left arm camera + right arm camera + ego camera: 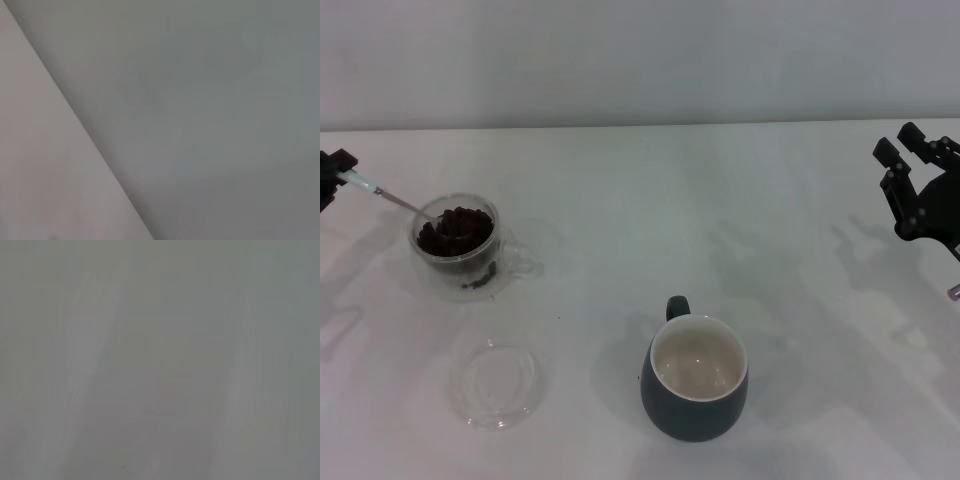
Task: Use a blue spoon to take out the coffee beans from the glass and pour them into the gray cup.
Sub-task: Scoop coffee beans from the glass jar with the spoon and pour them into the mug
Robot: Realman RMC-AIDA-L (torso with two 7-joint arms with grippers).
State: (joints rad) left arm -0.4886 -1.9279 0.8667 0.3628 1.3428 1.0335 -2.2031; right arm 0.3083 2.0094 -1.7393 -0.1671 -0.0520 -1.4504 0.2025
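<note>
In the head view the glass (pixel 460 250) stands at the left of the white table, filled with dark coffee beans (pixel 456 230). The blue spoon (pixel 382 194) slants down from the left edge, its metal end resting in the beans. My left gripper (pixel 332 172) sits at the far left edge, shut on the spoon's pale handle. The gray cup (pixel 695 380) with its cream inside stands near the front middle and shows no beans. My right gripper (pixel 916 165) hangs open at the far right, holding nothing. Both wrist views show only blank grey surface.
A shallow clear glass dish (pixel 496 383) lies in front of the glass, left of the gray cup. The white table (pixel 720 220) stretches between the glass and the right gripper.
</note>
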